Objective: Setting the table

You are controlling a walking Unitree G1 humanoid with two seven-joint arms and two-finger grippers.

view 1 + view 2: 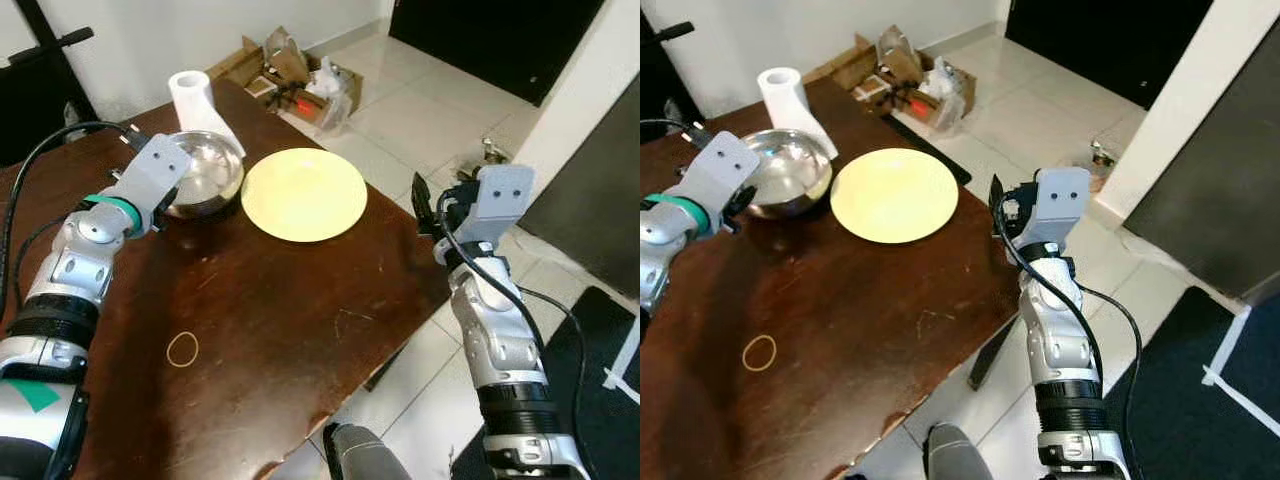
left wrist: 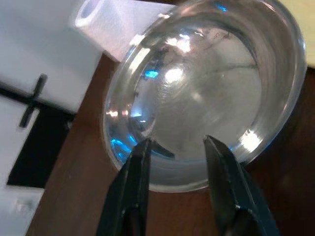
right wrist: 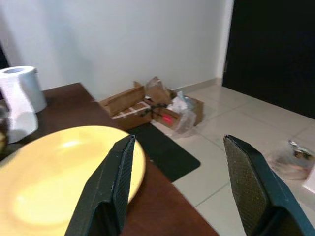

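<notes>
The left gripper (image 2: 175, 152) points its two black fingers (image 2: 135, 184) at the near rim of a shiny steel bowl (image 2: 206, 88), the jaws spread apart with the tips just at the rim. The bowl sits on the dark brown tabletop (image 2: 69, 196) and looks empty, its inside throwing back bright and blue glints. Just beyond the bowl stands a white paper towel roll (image 2: 115, 22), blurred, against a white wall.

Paper roll (image 1: 193, 98): upright, table's far edge, 12 o'clock.
Rubber band (image 1: 183, 348): flat on tabletop, 7 o'clock, near edge.
Cardboard boxes w/ bags (image 1: 295, 75): on floor by wall, 1 o'clock.
Dark mat (image 3: 165, 151): floor beside table.
Doorway (image 1: 500, 35): dark, 2 o'clock.
</notes>
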